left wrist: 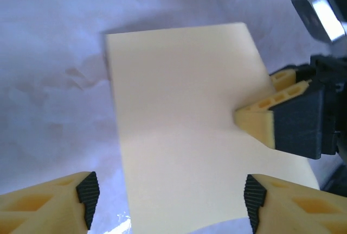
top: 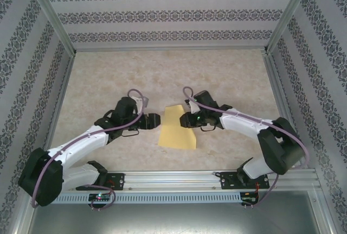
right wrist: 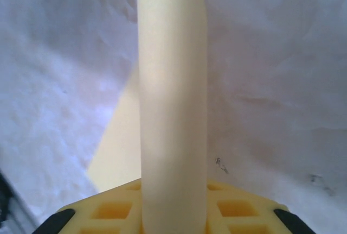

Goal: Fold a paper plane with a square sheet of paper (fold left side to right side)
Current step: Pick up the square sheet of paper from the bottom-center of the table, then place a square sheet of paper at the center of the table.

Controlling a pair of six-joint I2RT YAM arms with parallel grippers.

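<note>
Your left fingers [left wrist: 87, 191] stand wide apart and hold nothing, at the left edge of the paper [top: 177, 129]. The paper lies mid-tabletop [top: 108, 76] between both arms, long axis near-to-far, far end narrower. Your right fingers [left wrist: 257, 121] pinch its right edge, lifting it. Judged early: no dart, no nose; most folds remain.

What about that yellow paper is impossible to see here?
Top view: the right tool covers part of the right edge of the square sheet of paper.
Right wrist view: the lifted sheet hides where the tool's fingers meet.
Top view: any creases are too small to tell.
</note>
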